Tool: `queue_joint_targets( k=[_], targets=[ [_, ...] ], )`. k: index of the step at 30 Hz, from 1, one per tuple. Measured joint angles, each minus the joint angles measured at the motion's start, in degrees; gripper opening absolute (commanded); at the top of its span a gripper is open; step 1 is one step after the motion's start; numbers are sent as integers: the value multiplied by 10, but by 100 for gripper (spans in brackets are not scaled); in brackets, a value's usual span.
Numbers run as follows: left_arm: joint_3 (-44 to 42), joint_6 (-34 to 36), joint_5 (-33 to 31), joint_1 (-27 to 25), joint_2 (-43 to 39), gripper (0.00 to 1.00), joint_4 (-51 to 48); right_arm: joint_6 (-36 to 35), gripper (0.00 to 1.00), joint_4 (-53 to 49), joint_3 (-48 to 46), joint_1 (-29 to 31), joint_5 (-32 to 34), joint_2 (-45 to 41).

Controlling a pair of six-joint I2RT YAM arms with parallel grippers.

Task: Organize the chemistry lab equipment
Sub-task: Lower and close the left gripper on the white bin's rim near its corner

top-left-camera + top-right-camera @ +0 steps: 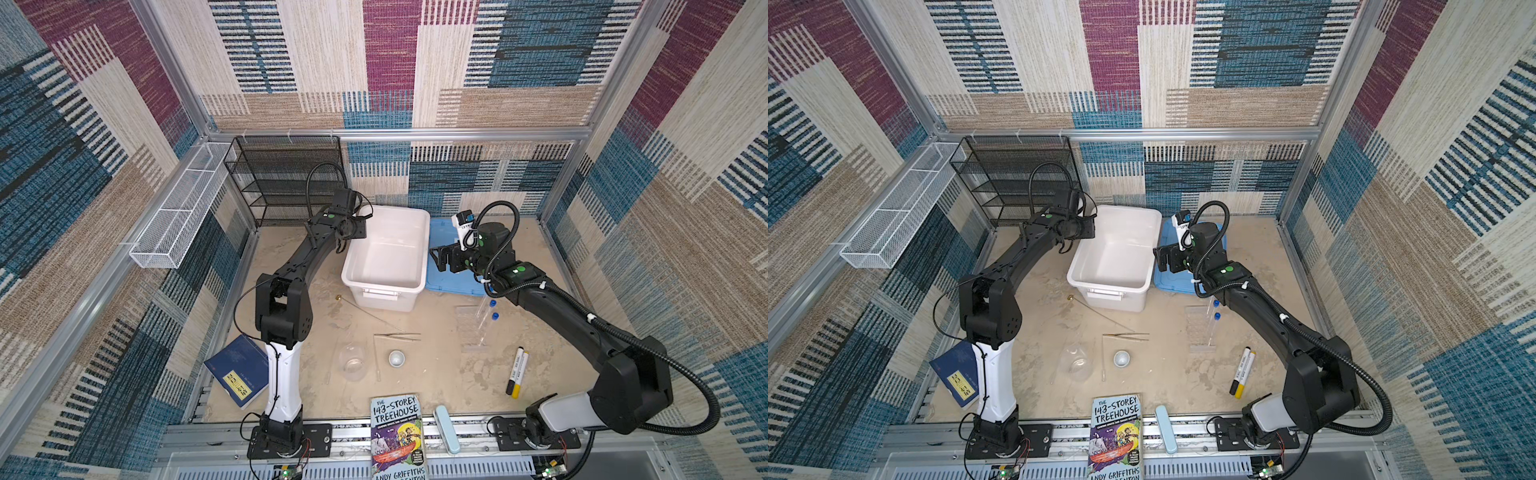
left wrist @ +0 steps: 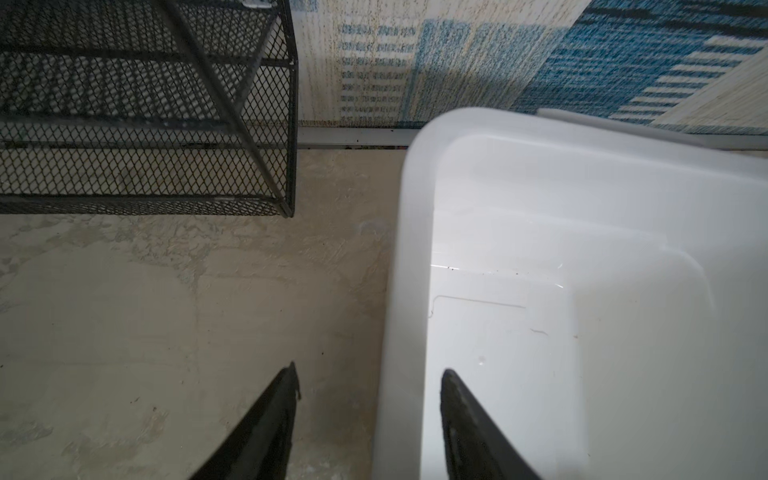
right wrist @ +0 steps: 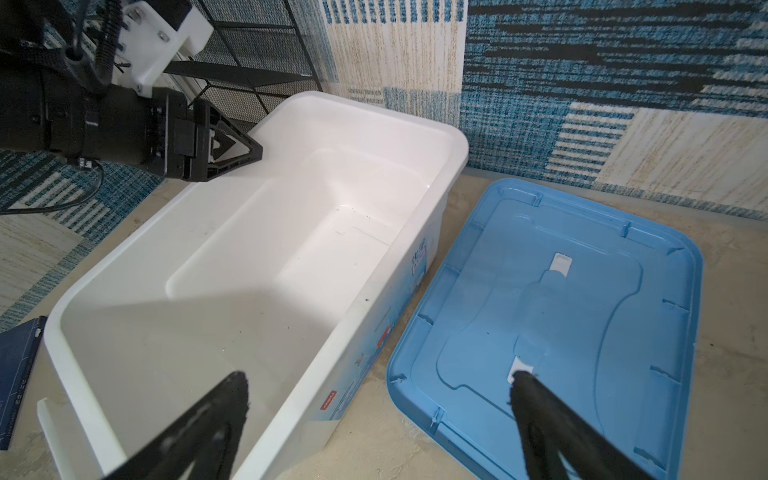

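Note:
My left gripper (image 2: 370, 374) hangs open and empty over the left rim of the white bin (image 2: 415, 187), one finger on each side of the wall; in a top view the left gripper (image 1: 362, 232) sits at that rim. My right gripper (image 3: 376, 382) is open wide above the gap between bin and blue lid (image 3: 561, 311). On the table in front lie the clear flask (image 1: 353, 361), tweezers (image 1: 397, 336), brass-tipped rod (image 1: 370, 313), grey dish (image 1: 397, 358), glass sticks (image 1: 376, 361) and blue-capped tubes (image 1: 486, 320) in a clear rack (image 1: 471, 328).
A black mesh shelf (image 1: 286, 178) stands at the back left, and a white wire basket (image 1: 183, 212) hangs on the left wall. Two markers (image 1: 517, 372) lie at the right. A blue book (image 1: 239, 370), a paperback (image 1: 397, 436) and a pale blue case (image 1: 446, 428) lie along the front.

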Motion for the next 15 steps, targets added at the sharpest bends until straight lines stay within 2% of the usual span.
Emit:
queue_joint_targets(
  k=[1, 4, 6, 7, 9, 15],
  targets=[
    [0, 2, 0, 0, 1, 46, -3, 0, 99, 0, -4, 0, 0, -2],
    [0, 4, 0, 0, 1, 39, -10, 0, 99, 0, -11, 0, 0, -7],
    [-4, 5, 0, 0, 0, 39, -9, 0, 99, 1, -15, 0, 5, -11],
    [-8, 5, 0, 0, -2, 33, -10, 0, 99, 1, -17, 0, 7, -13],
    [-18, 5, 0, -1, -7, 28, -11, 0, 99, 2, -23, 0, 7, -17],
    [-58, 7, -12, 2, -39, 26, -7, 0, 99, 7, -30, 0, 10, -30]
  ],
)
